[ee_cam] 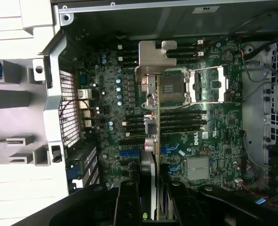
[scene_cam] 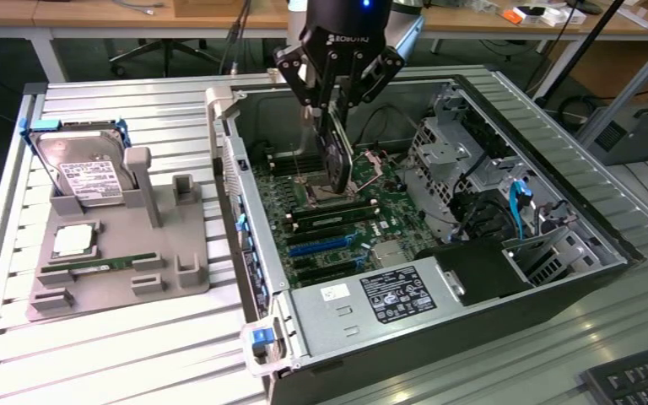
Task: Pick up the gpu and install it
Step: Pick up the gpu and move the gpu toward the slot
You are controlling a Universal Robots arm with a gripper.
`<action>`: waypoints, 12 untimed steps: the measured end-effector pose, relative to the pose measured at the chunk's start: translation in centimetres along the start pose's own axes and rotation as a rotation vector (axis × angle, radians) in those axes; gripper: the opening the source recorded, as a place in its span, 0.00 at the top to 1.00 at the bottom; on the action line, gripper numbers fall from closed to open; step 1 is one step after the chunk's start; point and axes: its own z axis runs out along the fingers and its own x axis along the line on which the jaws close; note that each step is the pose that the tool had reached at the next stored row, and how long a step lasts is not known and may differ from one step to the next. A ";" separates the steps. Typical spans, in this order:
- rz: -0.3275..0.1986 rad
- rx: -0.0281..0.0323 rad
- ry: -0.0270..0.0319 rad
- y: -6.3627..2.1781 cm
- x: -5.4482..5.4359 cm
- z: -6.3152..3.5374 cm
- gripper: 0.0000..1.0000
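My gripper (scene_cam: 337, 108) hangs over the open computer case (scene_cam: 594, 228), shut on the gpu (scene_cam: 339, 159). The gpu is a thin dark card held edge-on and pointing down, its lower edge still well above the motherboard (scene_cam: 386, 219). In the wrist view the gpu (ee_cam: 151, 141) runs as a narrow slat out from between my black fingers (ee_cam: 127, 203), with its grey metal bracket (ee_cam: 154, 59) at the far end. My gripper (ee_cam: 152, 200) holds its near end. Blue expansion slots (scene_cam: 321, 245) lie on the board nearer the power supply, also seen as blue slots (ee_cam: 129, 153) beside the card.
A grey holder (scene_cam: 121, 253) at the exterior view's left carries a hard drive (scene_cam: 88, 179), a processor (scene_cam: 74, 240) and a memory stick (scene_cam: 99, 267). Inside the case are the power supply (scene_cam: 397, 295), a drive cage (scene_cam: 459, 152) and cables. A keyboard (scene_cam: 639, 384) lies at the lower right.
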 end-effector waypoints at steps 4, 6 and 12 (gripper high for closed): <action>0.000 0.0001 0.0000 0.01 -0.1 0.09 0.73; 0.000 0.0001 0.0000 0.01 -0.1 0.13 0.73; 0.000 0.0002 0.0001 0.01 -0.2 0.31 0.73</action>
